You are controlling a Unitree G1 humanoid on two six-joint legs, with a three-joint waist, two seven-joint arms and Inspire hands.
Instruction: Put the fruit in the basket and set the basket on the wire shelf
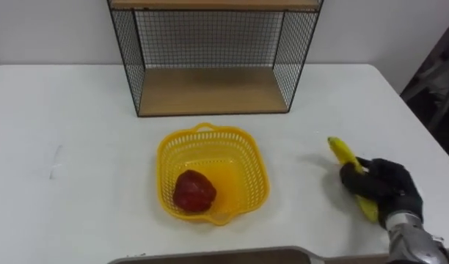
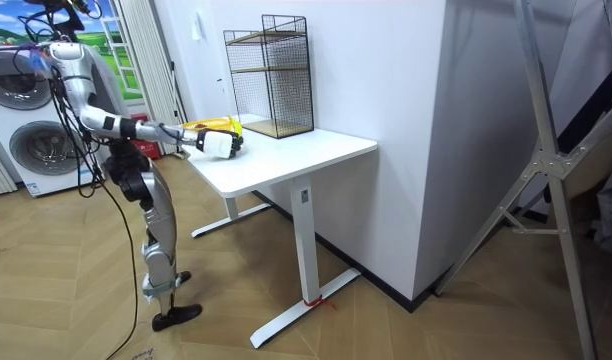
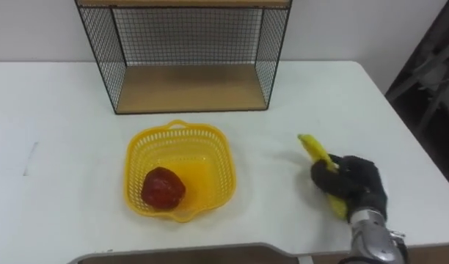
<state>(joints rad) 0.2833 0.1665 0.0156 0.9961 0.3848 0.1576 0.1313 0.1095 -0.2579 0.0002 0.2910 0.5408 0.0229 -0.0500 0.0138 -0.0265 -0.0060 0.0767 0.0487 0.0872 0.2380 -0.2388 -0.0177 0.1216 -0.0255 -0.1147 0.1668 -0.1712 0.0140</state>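
The right robot hand [image 1: 382, 187] is black, and it comes in from the lower right, near the front edge of the white surface [image 1: 63, 132]. Its fingers are curled round a yellow banana [image 1: 343, 152], so it is holding the banana around the middle. The top end of the banana sticks out past the fingers and points up and to the left, toward the back of the surface. The banana sits low by the surface, but I cannot tell if it is lifted off it. To the left of the robot hand, with bare surface in between, is the yellow basket [image 1: 166, 150]. It stands near the middle of the surface. A red fruit [image 1: 194, 191] lies inside it, in the front left part. Behind the basket, at the back of the surface by the wall, stands the black wire shelf [image 1: 210, 92] with a wooden board at the bottom. The basket is not touching the shelf. In the room view the robot stands at one end of the surface with one arm stretched out over it.
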